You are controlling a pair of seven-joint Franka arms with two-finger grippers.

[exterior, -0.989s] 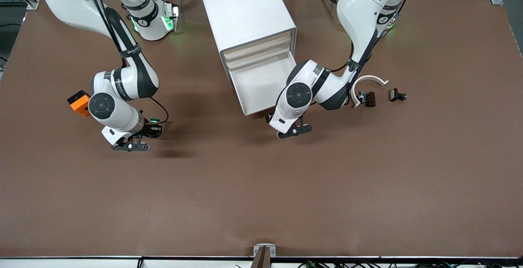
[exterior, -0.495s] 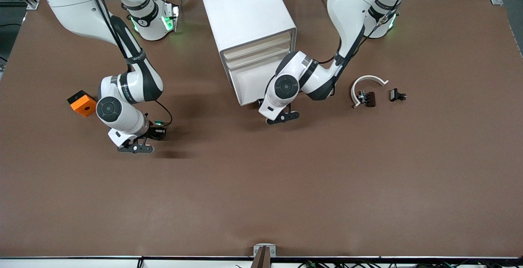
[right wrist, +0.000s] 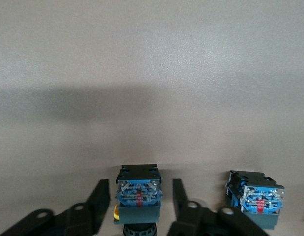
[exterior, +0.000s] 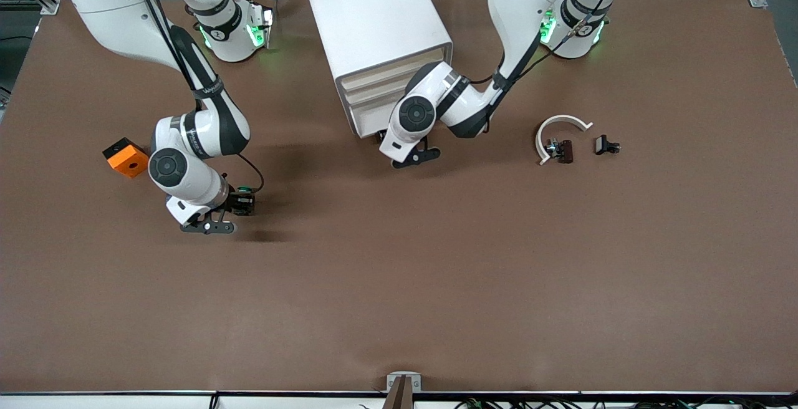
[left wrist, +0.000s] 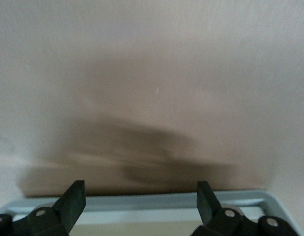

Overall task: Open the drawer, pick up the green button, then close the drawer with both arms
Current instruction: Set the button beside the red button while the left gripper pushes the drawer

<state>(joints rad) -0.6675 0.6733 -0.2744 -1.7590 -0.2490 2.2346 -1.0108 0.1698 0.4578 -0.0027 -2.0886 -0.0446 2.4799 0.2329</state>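
The white cabinet [exterior: 374,16] stands at the table's robot end. Its lowest drawer [exterior: 368,119] is pushed almost flush. My left gripper [exterior: 384,139] is open and low against the drawer's front. In the left wrist view its gripper [left wrist: 140,204] faces the table top [left wrist: 152,73], with the drawer's pale rim along the bottom of the picture. My right gripper [exterior: 232,205] is open and low over the table toward the right arm's end. It straddles the button [exterior: 244,200], which shows a green glint. In the right wrist view the blue-black button [right wrist: 138,194] stands between the fingers [right wrist: 98,196] with gaps on both sides.
A second blue-bodied button [right wrist: 255,199] sits beside the first; its cap is hidden. An orange block [exterior: 126,157] lies by the right arm. A white curved piece [exterior: 561,124] and two small dark parts [exterior: 561,150] [exterior: 606,144] lie toward the left arm's end.
My left gripper has moved toward the cabinet and the drawer has slid from far out to almost shut. My right gripper has shifted slightly and stays around the button.
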